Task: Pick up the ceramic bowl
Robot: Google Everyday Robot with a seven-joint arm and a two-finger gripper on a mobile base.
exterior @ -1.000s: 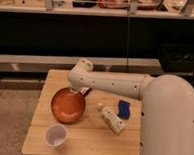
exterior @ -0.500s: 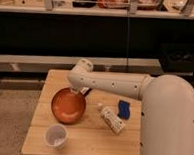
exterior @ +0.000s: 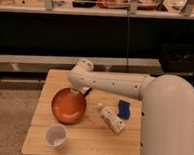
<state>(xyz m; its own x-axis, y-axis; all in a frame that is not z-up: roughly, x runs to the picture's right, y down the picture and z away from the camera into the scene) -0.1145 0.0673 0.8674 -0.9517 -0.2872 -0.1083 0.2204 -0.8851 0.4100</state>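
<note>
Tool [exterior: 81, 92] sat low at the far edge of the ceramic bowl [exterior: 68, 105], at about one o'clock on its rim, mostly hidden under the arm's wrist [exterior: 80, 76]. Whether it was apart or together could not be told, nor whether it touched the rim. The bowl lay flat on the worktop [exterior: 86, 136], left of centre, so it had not been lifted; the reach looked done, with the grasp and the raise left to do. A small white cup [exterior: 56, 136] stood near the bowl at six o'clock, a white bottle [exterior: 112, 119] lay on its side at four o'clock, and a blue object [exterior: 124, 108] lay beyond at three o'clock. The arm [exterior: 120, 85] stretched almost level from the robot's body [exterior: 169, 127] at the right, bending down at the wrist.
</note>
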